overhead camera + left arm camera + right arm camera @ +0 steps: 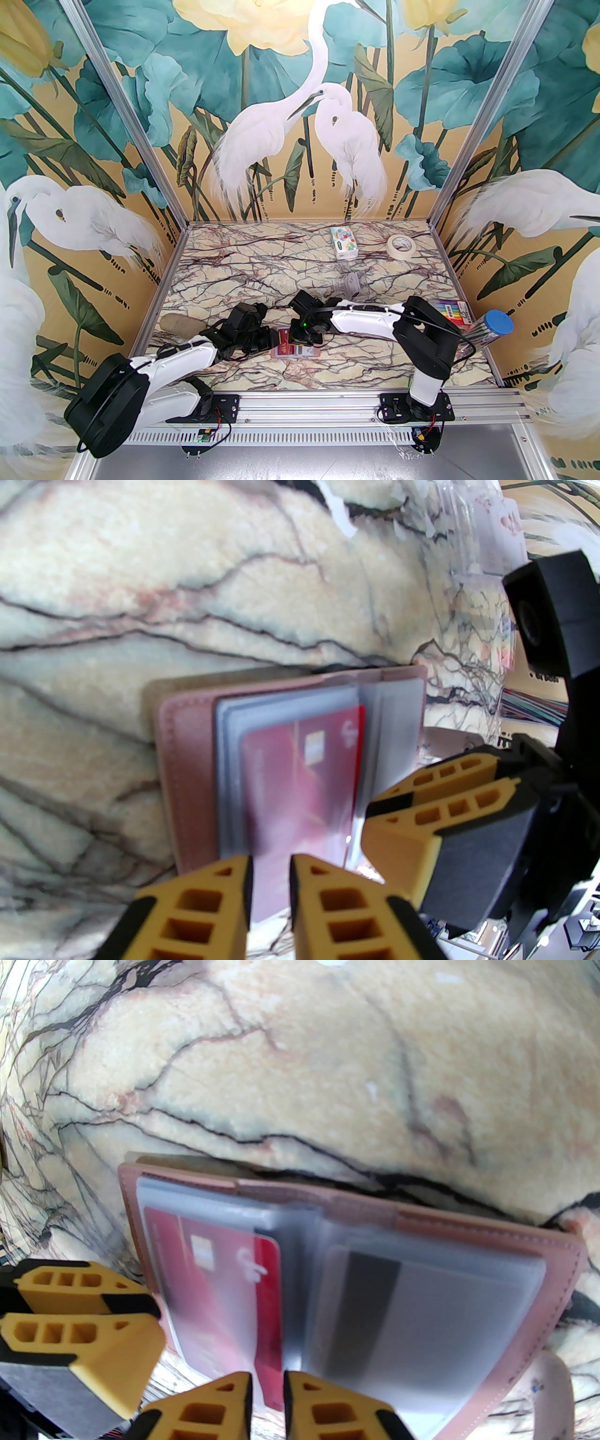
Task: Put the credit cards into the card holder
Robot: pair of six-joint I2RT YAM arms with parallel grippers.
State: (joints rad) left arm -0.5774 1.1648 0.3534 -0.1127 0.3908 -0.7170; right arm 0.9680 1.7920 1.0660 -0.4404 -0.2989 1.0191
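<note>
The pink card holder (300, 352) (187, 761) (539, 1260) lies open near the table's front edge, its clear sleeves spread. A red credit card (283, 338) (300, 780) (267, 1307) sits in a left-hand sleeve, with a bright strip showing beside the spine. A grey credit card with a dark stripe (422, 1316) sits in a right-hand sleeve. My left gripper (275, 341) (271, 883) (150, 1309) is over the red card's outer end, fingers nearly together. My right gripper (307, 338) (375, 808) (268, 1396) is at the card's near edge by the spine, also nearly closed. Neither pinches a card.
At the back stand a colourful tissue pack (343, 242) and a tape roll (401, 245). A clear plastic stand (349, 283) sits mid-table behind the grippers. A pack of coloured pens (452, 311) and a blue-capped tube (492, 326) lie at the right edge.
</note>
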